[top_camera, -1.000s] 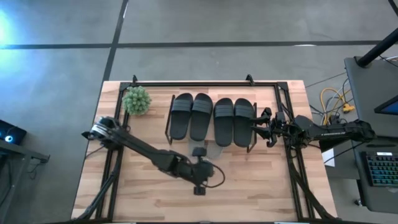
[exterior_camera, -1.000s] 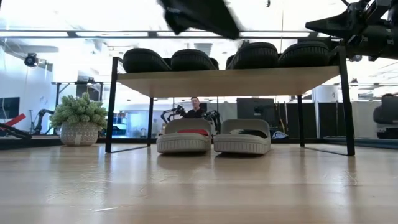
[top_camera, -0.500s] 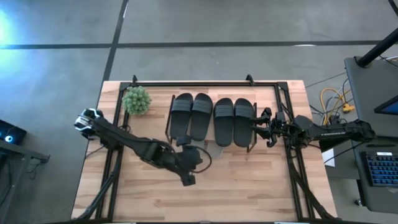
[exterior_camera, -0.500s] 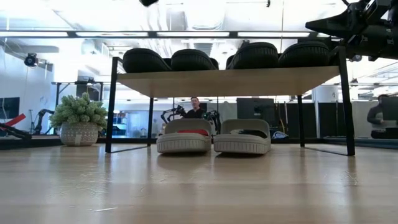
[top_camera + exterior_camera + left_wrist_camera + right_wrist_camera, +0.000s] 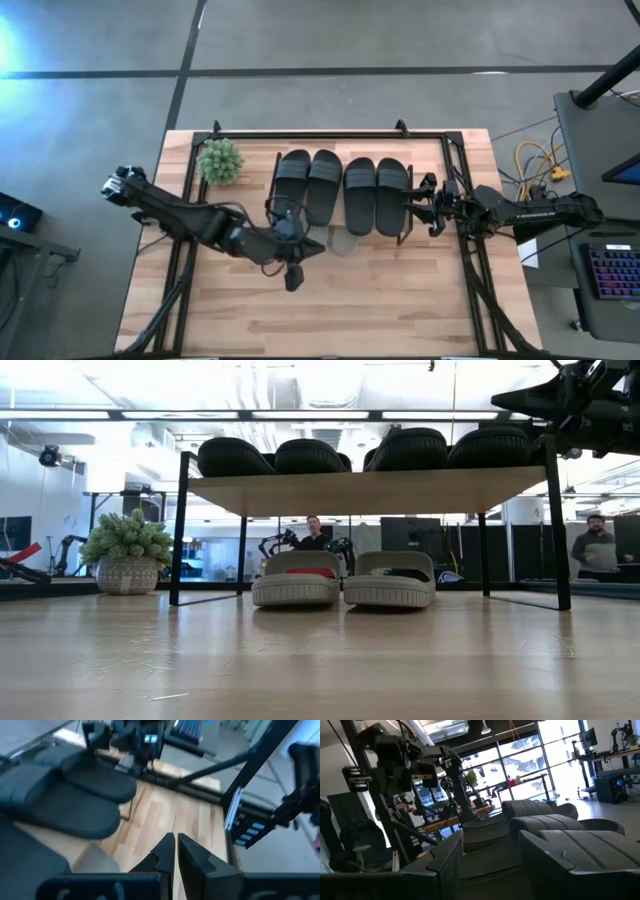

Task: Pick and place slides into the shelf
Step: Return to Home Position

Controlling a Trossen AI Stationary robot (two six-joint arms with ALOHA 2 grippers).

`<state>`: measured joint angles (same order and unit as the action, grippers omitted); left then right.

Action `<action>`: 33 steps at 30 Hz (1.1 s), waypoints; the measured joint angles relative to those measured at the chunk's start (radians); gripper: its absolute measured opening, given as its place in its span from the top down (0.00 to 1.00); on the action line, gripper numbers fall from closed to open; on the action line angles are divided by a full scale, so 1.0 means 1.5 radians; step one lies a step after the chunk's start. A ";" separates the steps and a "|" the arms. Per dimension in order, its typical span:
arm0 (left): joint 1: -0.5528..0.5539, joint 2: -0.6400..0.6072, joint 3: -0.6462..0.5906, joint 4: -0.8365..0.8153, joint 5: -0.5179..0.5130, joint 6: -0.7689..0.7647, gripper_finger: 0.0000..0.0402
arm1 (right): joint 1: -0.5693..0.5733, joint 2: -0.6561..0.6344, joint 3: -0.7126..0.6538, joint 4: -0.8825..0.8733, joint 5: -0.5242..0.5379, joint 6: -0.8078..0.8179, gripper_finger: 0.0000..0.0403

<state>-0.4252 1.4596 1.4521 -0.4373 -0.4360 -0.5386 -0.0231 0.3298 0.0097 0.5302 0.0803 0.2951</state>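
Item, my left gripper (image 5: 176,839): raised above the table (image 5: 400,290), on the near side of the shelf's left half. Its fingers (image 5: 165,851) are drawn to a narrow slit with nothing between them. Item, my right gripper (image 5: 489,842): at the shelf's right end, level with the top tier and just beside the outermost black slide. Its fingers (image 5: 445,862) are set well apart and hold nothing; I cannot tell whether they touch the slide. Item, two pale grey-green slides (image 5: 296,580): side by side on the table under the shelf, near its middle, heels toward the table's front. The rounded ends of both show past the shelf's front edge from above. Item, the shelf (image 5: 552,520): standing across the far half of the table. Item, four black slides (image 5: 324,185): in a row on top of the shelf, in two close pairs with a slight gap between the pairs. Item, a potted plant (image 5: 219,160): at the table's far left, just beside the shelf. Item, a black rail frame (image 5: 330,133): edging the table. Item, beyond the table: one person (image 5: 597,545) at the far right of the room, and another seen between the shelf's legs.
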 joint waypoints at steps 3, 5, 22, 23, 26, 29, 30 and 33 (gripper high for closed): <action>0.000 -0.021 0.000 0.014 -0.001 0.014 0.98 | 0.000 0.000 0.000 0.001 0.000 0.019 0.55; 0.003 -0.031 0.001 0.027 -0.003 0.014 0.98 | 0.001 0.000 0.000 0.004 0.000 0.037 0.55; 0.130 -0.178 -0.020 -0.065 0.156 0.134 0.98 | 0.001 -0.001 0.108 -0.059 -0.006 0.076 0.55; 0.145 -0.197 -0.033 -0.069 0.170 0.142 0.98 | 0.001 -0.001 0.132 -0.104 -0.006 0.067 0.55; 0.185 -0.263 -0.084 -0.067 0.200 0.155 0.98 | 0.001 0.001 0.205 -0.216 -0.006 0.073 0.55; 0.219 -0.336 -0.152 -0.041 0.199 0.160 0.98 | 0.005 0.009 0.269 -0.286 -0.038 0.067 0.55; 0.229 -0.362 -0.179 -0.024 0.201 0.162 0.98 | 0.006 0.012 0.286 -0.321 -0.045 0.057 0.55; 0.252 -0.442 -0.263 0.030 0.218 0.169 0.98 | 0.006 0.013 0.312 -0.434 -0.038 0.050 0.55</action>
<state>-0.0468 0.7969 1.0575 -0.3918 -0.1091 -0.2848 -0.0135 0.3498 0.4781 -0.1203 0.0235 0.3701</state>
